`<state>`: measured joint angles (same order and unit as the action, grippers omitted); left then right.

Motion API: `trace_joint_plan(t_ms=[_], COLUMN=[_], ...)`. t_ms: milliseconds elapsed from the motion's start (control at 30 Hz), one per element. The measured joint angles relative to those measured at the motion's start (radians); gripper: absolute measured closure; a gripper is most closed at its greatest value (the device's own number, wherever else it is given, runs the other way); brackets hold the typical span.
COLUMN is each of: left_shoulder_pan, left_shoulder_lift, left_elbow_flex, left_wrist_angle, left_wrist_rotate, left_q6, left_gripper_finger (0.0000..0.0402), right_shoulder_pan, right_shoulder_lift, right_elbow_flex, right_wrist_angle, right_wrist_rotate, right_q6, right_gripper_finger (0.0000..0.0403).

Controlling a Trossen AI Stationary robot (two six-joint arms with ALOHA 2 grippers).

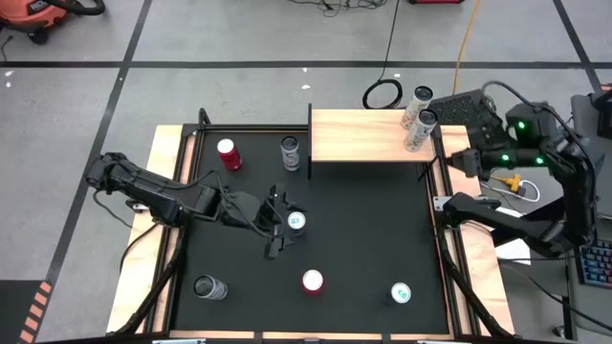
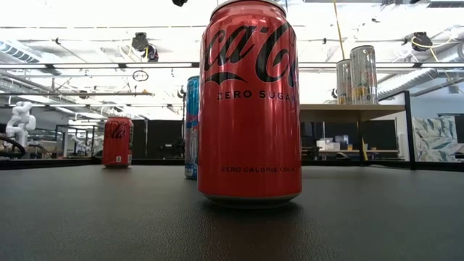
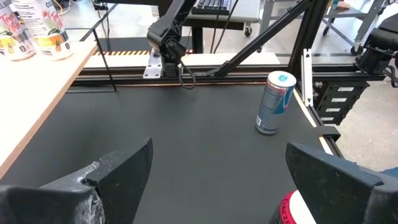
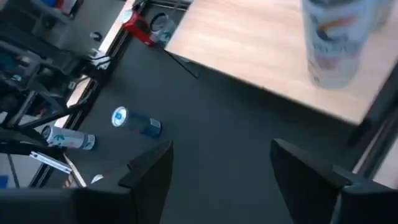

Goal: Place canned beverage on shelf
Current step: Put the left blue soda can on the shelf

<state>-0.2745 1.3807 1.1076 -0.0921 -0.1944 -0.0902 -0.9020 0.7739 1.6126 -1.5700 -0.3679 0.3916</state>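
High view shows two tall cans (image 1: 418, 115) standing on the shelf (image 1: 368, 135), the right fingers (image 1: 457, 160) spread and empty just beside it, while the left fingers (image 1: 277, 225) spread wide by a desk (image 1: 363, 239) can (image 1: 296, 222), likely next.

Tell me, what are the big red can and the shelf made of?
The red can looks like thin metal, probably aluminium, with a glossy printed coat: light glints off its sides. The shelf looks like pale wood, matte, with faint grain lines, on black supports that seem to be metal.
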Motion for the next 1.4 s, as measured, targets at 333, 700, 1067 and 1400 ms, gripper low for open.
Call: trace_joint_plan(t_ms=[333,700,1067,1400], left_shoulder_pan=[-0.001,-0.001,-0.001,-0.001], left_shoulder_lift=[-0.068,-0.08,-0.08,-0.088], left_elbow_flex=[0.0,0.0,0.0,0.001], left_wrist_angle=[-0.031,-0.031,-0.034,-0.086], left_wrist_rotate=[0.002,0.004,0.007,-0.009], left_q6=[-0.002,-0.002,0.056,-0.037], left_gripper_finger=[0.003,0.003,0.003,0.003], right_shoulder_pan=[0.0,-0.017,-0.017,-0.018], right_shoulder_lift=[-0.31,-0.496,-0.506,-0.625], right_elbow_flex=[-0.254,-0.468,-0.72,-0.802], right_wrist_angle=[-0.003,0.131,0.415,0.411], right_wrist_rotate=[0.023,0.085,-0.079,-0.322], right_q6=[0.14,0.083,0.01,0.073], right_gripper_finger=[0.015,0.015,0.015,0.015])
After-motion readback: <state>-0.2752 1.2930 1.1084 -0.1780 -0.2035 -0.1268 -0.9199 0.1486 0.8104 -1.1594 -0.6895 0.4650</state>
